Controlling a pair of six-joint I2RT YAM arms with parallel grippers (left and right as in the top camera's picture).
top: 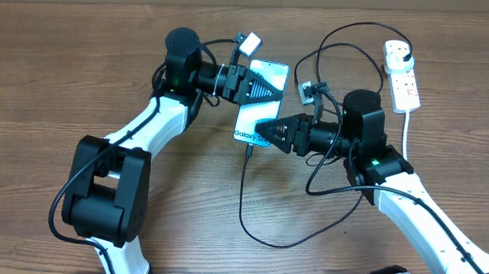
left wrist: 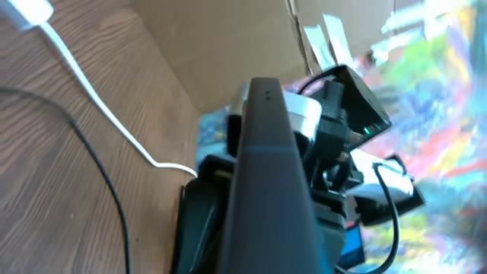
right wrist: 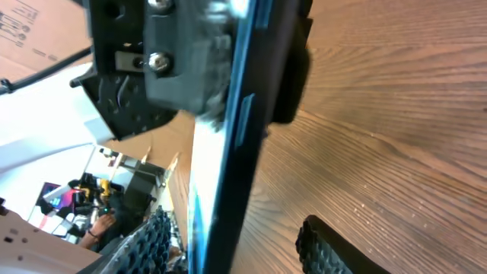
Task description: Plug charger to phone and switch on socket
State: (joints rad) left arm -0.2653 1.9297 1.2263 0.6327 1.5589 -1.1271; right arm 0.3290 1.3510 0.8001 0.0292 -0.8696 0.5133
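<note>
The left gripper [top: 273, 89] is clamping the phone [top: 258, 113] across its faces at the end nearer the far edge of the table [top: 82, 80], with one finger lying over the screen. The right gripper [top: 261, 131] is standing open at the phone's opposite end. The right wrist view is showing its two fingers [right wrist: 156, 243] spread well apart, with the phone's thin edge passing between them. The phone is held in the air above the middle of the table. Its long axis is running from far edge to near edge with a slight lean, and the "Galaxy" short edge is pointing toward the near edge. Only the overhead view is showing the lit screen; both wrist views are presenting the phone edge-on. The charger [top: 244, 195] is meeting that short edge with its tip, but whether it is seated cannot be told. Its cable is looping toward the near edge, then rising to a white plug [top: 401, 51] in the socket [top: 404, 82], which is lying near the far right corner. The switch position cannot be read.
</note>
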